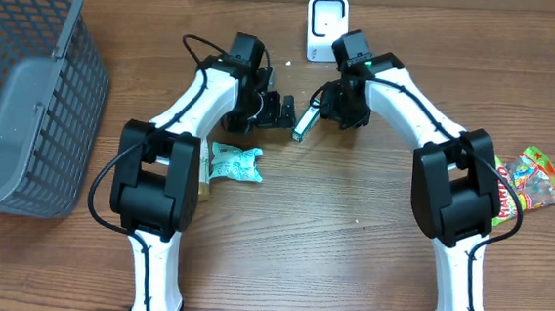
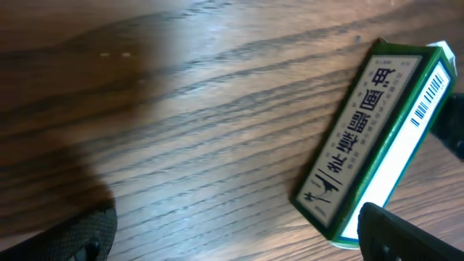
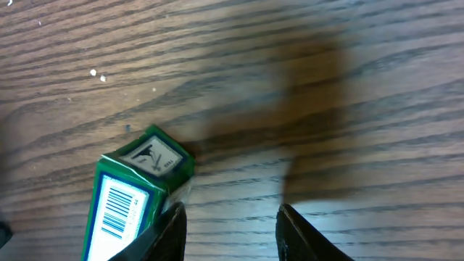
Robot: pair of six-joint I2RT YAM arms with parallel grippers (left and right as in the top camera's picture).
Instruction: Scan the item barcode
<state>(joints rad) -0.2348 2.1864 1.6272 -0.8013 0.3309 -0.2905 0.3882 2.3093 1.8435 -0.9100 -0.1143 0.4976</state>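
Before closing on anything, look for the green box (image 1: 304,121) at upper centre of the overhead frame: lies flat on the wooden table (image 1: 349,259), between the two pincers and below the white scanner (image 1: 326,27). Runs its long axis steeply from upper right to lower left there. Shows its barcode (image 3: 119,210) on a narrow white side face, visible in both wrist views. As for the right gripper (image 3: 230,221): stands partly apart with only bare wood in the gap, and has the box's end at lower left of its frame, outside that gap, against or just beside one finger (image 3: 172,228). As for the left gripper (image 2: 235,232): gapes wide, holds nothing, and takes in the box's lower end at the right of its frame, close inside one finger (image 2: 406,235). Looks better placed on the left, then; would need a sideways shift toward the box first on the right. Cannot tell true contact on either side.
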